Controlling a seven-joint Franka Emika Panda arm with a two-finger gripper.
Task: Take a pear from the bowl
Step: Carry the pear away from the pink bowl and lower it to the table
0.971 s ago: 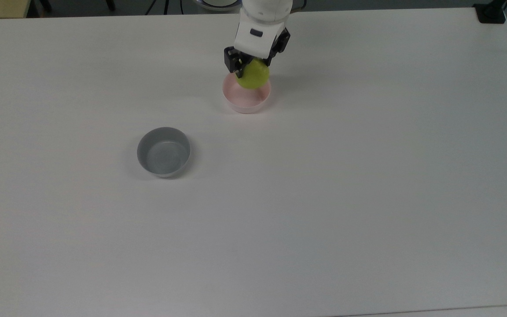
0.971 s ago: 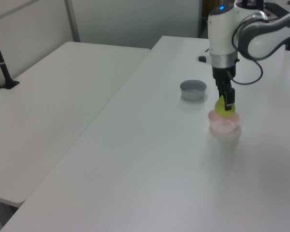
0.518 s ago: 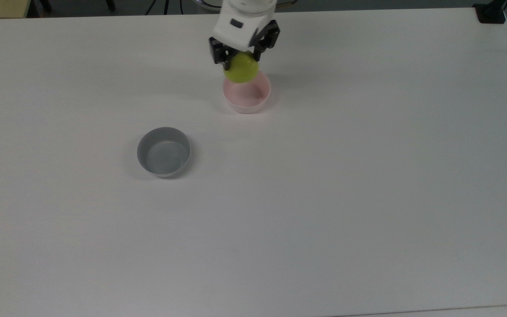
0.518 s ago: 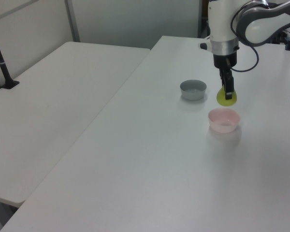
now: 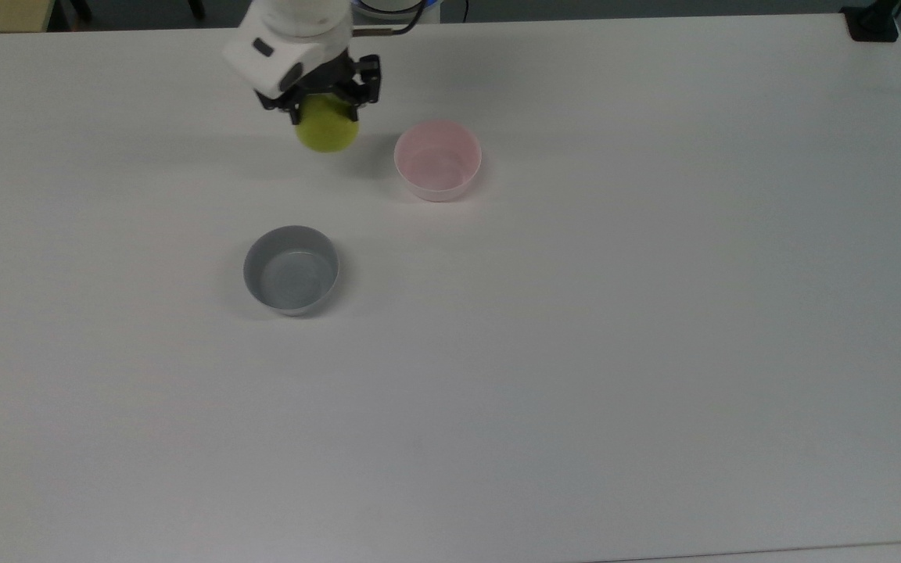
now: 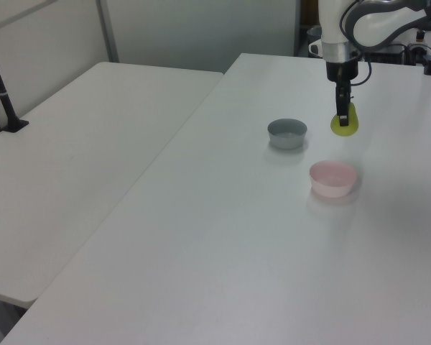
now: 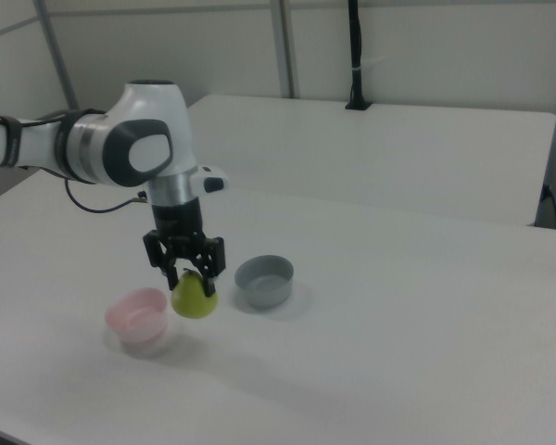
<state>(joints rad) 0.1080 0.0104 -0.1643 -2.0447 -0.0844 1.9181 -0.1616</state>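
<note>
Now: end effector (image 5: 328,104) pinching the pear (image 5: 328,131), carried clear of the pink bowl (image 5: 438,160), which sits emptied on the desk (image 5: 576,352) beside it; pick effectively complete.

No readable text anywhere — no labels, brands, numbers or signs (on any surface).
</note>
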